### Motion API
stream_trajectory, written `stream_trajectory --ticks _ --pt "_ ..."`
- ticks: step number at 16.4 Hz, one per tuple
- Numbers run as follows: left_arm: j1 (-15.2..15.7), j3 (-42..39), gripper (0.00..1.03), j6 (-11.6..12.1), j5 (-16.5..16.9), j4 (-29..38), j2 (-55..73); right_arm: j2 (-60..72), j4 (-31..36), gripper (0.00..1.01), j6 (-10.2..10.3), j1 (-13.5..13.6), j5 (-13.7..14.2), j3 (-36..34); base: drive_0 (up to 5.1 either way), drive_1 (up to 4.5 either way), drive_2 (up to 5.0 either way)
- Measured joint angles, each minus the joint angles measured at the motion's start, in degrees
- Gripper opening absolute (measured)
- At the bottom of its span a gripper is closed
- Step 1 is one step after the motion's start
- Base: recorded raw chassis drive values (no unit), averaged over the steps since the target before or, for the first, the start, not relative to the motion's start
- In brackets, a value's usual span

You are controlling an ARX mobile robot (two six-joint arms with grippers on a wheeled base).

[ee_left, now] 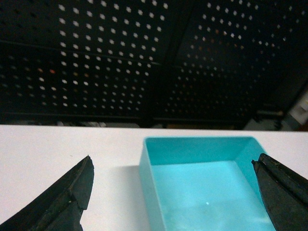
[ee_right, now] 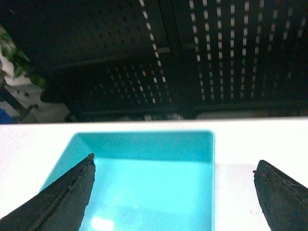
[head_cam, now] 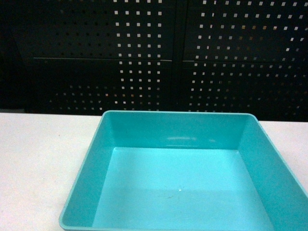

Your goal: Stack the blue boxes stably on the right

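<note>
While both claws are hanging wide apart with nothing between the fingers, no grasp has begun. The left claw [ee_left: 173,187] is held high and pointing forward, not yet at the left wall of the tub [ee_left: 202,187]. The right claw [ee_right: 173,192] is held high in the same way, not yet at the tub's right wall.

Judgement: the step in hand is the approach to the tub, both arms lining up on opposite walls. The next move is calling for each claw to drop over its wall and pinch the thin rim evenly, since the smooth tapered sides are likely to slip. The crate is not showing in any view, so the stack target on the right is unconfirmed.

The tub is sitting empty and upright on the table [head_cam: 38,159], low and central in the head view. The table is white and matt. Behind it a dark perforated panel [head_cam: 144,57] is closing off the room; a plant [ee_right: 17,60] is showing at far left.
</note>
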Motion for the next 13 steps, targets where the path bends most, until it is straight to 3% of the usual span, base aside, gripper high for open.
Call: stream_trajectory --ticks 1,2,3,4,6,8,13 --pt "-1.09 4.07 0.98 -0.17 2.21 -0.68 8.11 11.32 -3.10 0.98 2.34 -0.66 -0.92 5.29 0.0 0.00 0.0" --pt "-1.75 7.23 0.98 -0.20 4.11 -4.52 14.75 20.70 -4.57 0.98 3.30 -0.39 -1.11 8.68 0.0 0.00 0.0" --pt "-2.99 9.88 0.98 0.02 3.89 -7.63 22.36 29.00 -7.26 0.98 3.80 0.66 -1.18 12.26 0.0 0.00 0.0" --pt "-4.44 11.58 0.98 0.59 1.53 -8.81 27.65 35.12 -6.62 0.98 3.34 2.14 0.68 15.37 0.0 0.00 0.0" --pt "-7.69 14.86 0.98 3.34 -6.19 -3.45 34.42 40.09 -2.67 0.98 -0.13 3.54 6.88 18.27 0.0 0.00 0.0" --pt "-8.15 14.53 0.98 6.27 -11.23 3.13 37.00 37.40 2.89 0.98 -1.55 3.45 8.66 15.32 0.0 0.00 0.0" --pt "-8.00 14.10 0.98 7.78 -11.65 3.28 37.03 36.09 3.43 0.98 -1.99 3.48 8.90 14.99 0.0 0.00 0.0"
